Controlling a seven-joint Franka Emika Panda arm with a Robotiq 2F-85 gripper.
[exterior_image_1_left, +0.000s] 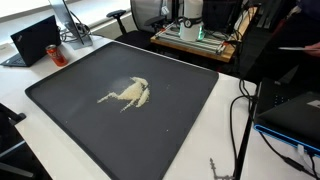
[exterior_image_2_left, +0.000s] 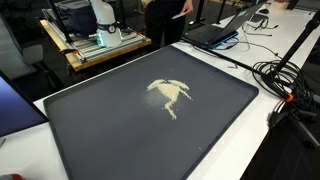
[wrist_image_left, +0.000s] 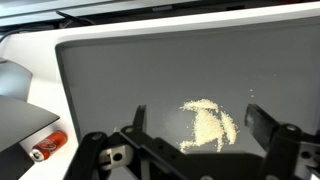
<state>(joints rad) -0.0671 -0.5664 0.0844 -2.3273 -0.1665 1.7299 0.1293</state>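
My fingers (wrist_image_left: 262, 122) stand wide over the mat (wrist_image_left: 110, 70), and the gap between them is open straight down to the pile (wrist_image_left: 208, 124), low and flat, barely a bump. Round the pile the mat runs bare to every rim in both exterior views. Off the mat: an orange drink can (wrist_image_left: 45, 146) just beside one edge, cables (exterior_image_2_left: 285, 75) along another, a laptop (exterior_image_1_left: 35, 40) past a corner, well apart from the pile

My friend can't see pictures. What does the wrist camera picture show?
The open gripper hovers over a small pile of pale crumbs on a big dark tray. A small orange object lies beside the tray, at the lower left.
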